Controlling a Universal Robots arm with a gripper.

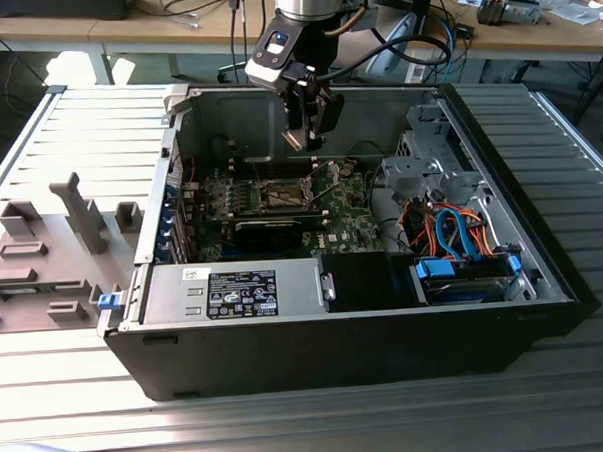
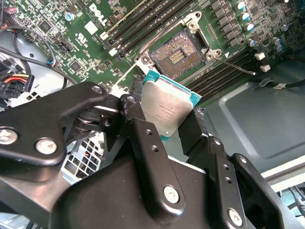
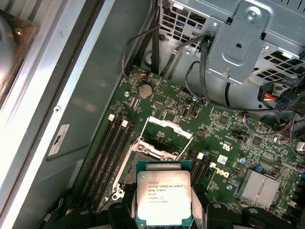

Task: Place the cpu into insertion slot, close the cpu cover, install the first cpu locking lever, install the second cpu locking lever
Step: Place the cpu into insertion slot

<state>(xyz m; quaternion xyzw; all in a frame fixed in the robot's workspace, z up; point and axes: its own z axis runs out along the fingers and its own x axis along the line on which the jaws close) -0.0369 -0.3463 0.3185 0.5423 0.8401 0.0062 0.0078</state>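
Observation:
The cpu (image 3: 163,196), a flat square chip with a silver-grey top and a green rim, is gripped at two opposite edges by my gripper (image 3: 164,213), which is shut on it. In the exterior view the gripper (image 1: 306,136) hangs inside the open computer case with the cpu (image 1: 297,139), above the insertion slot (image 1: 280,197) on the green motherboard. The second wrist view has the cpu (image 2: 167,107) tilted just short of the bare slot (image 2: 178,52). The cpu cover (image 3: 167,125) stands raised off the slot. A thin locking lever (image 2: 233,66) sticks out beside the slot.
Memory slots (image 3: 112,148) flank the socket. A silver heat sink (image 3: 257,188) sits on the board. A metal drive cage (image 1: 434,165) and blue and orange cables (image 1: 457,234) fill the case's right; a labelled power supply (image 1: 234,289) lies in front. Grey fixtures (image 1: 52,247) stand outside on the left.

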